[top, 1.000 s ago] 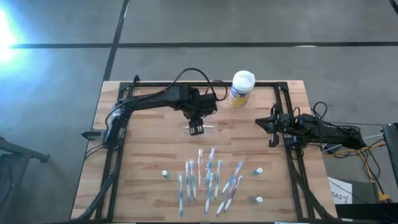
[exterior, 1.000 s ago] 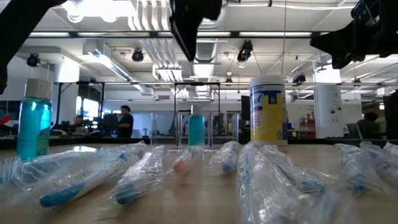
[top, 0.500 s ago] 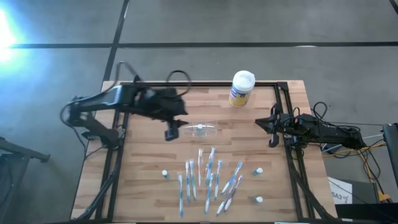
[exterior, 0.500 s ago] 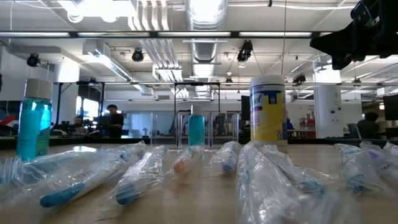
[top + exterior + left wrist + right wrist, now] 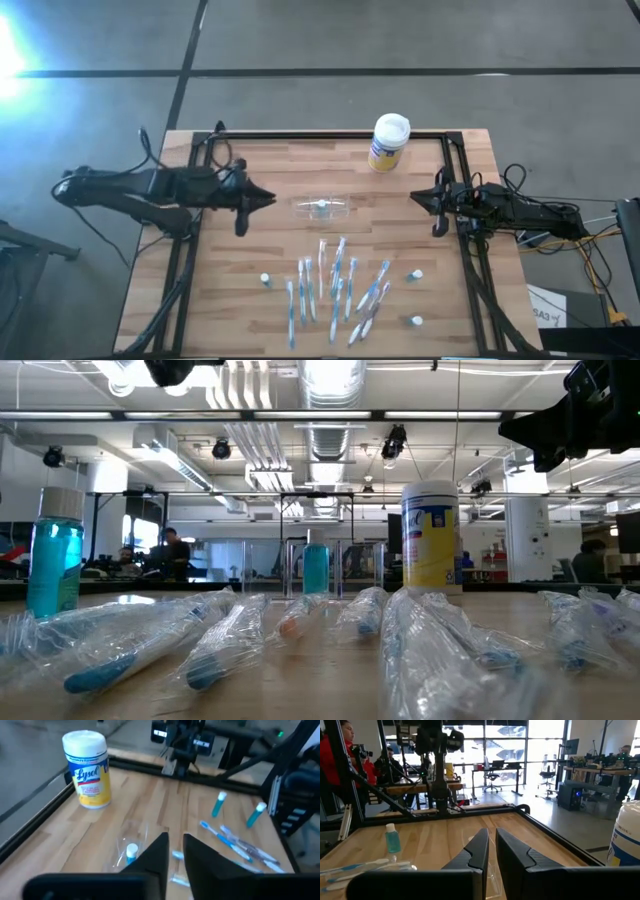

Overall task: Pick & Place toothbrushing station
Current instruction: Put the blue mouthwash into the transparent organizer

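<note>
Left gripper [image 5: 241, 212] nearly closed, empty, at table's [image 5: 230, 300] left edge. Toothbrushing station [image 5: 321, 208] well apart toward centre, bare wood between, outline faint. Right gripper [image 5: 438, 210] closed, opposite edge.

Bright, even light across the pale wooden tabletop [image 5: 230, 290] from overhead, shadows soft and short. Hard white glare burns out the grey concrete floor [image 5: 12, 45] at the far left edge. At table height, long ceiling strip lights [image 5: 330, 380] blaze overhead, and the crinkly plastic-wrapped toothbrushes [image 5: 200, 645] nearest the lens are smeared well out of focus. The left wrist view is soft all over. In the right wrist view, big sunlit windows [image 5: 495, 742] wash out the background.
</note>
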Robot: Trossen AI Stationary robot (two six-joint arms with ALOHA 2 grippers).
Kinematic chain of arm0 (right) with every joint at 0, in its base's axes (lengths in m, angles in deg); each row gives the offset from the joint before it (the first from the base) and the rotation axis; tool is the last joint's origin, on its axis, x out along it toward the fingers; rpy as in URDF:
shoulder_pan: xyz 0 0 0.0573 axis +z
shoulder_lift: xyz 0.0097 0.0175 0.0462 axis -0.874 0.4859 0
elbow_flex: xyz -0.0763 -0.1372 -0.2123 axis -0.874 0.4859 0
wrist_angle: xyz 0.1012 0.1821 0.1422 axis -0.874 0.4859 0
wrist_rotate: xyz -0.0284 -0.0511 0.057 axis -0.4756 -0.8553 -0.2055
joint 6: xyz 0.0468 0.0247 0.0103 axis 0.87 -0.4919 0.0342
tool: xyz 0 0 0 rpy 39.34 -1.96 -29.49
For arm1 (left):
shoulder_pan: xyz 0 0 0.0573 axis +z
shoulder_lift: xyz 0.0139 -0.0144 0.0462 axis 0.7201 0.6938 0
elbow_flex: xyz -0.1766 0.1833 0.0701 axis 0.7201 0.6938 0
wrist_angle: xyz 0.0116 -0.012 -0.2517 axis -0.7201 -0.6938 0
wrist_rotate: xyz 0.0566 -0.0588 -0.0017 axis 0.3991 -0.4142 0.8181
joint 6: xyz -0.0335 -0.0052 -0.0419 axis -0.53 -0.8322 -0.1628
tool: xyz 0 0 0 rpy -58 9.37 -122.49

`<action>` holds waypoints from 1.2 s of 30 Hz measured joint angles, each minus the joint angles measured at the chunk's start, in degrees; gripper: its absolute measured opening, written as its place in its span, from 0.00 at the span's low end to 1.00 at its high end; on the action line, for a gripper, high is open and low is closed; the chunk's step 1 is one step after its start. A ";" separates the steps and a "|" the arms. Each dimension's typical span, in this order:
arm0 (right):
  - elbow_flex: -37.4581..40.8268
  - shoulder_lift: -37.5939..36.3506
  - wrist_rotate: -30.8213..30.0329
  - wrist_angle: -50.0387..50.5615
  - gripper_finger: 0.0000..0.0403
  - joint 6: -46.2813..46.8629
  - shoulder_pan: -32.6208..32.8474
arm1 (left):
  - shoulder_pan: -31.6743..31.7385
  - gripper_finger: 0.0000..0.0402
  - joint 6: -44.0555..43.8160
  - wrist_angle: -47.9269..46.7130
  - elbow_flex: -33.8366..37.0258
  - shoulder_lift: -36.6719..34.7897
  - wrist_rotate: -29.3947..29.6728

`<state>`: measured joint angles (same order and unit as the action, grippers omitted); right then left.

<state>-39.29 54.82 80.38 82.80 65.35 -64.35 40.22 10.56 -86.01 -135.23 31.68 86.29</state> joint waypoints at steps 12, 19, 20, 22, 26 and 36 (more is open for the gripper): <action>0.02 0.04 0.00 -0.04 0.08 -0.02 0.02 | -0.26 0.01 8.23 42.50 30.77 -12.50 0.33; 0.02 0.04 0.01 -0.04 0.08 -0.28 0.02 | -0.26 0.01 8.43 52.64 40.27 -15.36 -0.72; 0.02 0.04 0.02 -0.04 0.08 -0.32 0.02 | -0.25 0.01 8.43 52.74 41.28 -15.83 -0.93; 0.02 0.04 0.00 -0.04 0.08 -0.44 0.02 | -0.26 0.01 8.39 52.91 43.31 -16.65 -1.16; 0.02 0.04 0.00 -0.04 0.08 -0.37 0.02 | -0.26 0.01 7.16 54.52 46.89 -17.57 -1.16; 0.02 0.04 0.00 -0.07 0.08 -0.43 0.02 | -0.26 0.01 6.20 56.41 50.13 -18.36 -0.50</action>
<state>-39.27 54.86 80.38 82.73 64.92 -64.32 39.96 16.76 -29.60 -85.10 13.32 85.78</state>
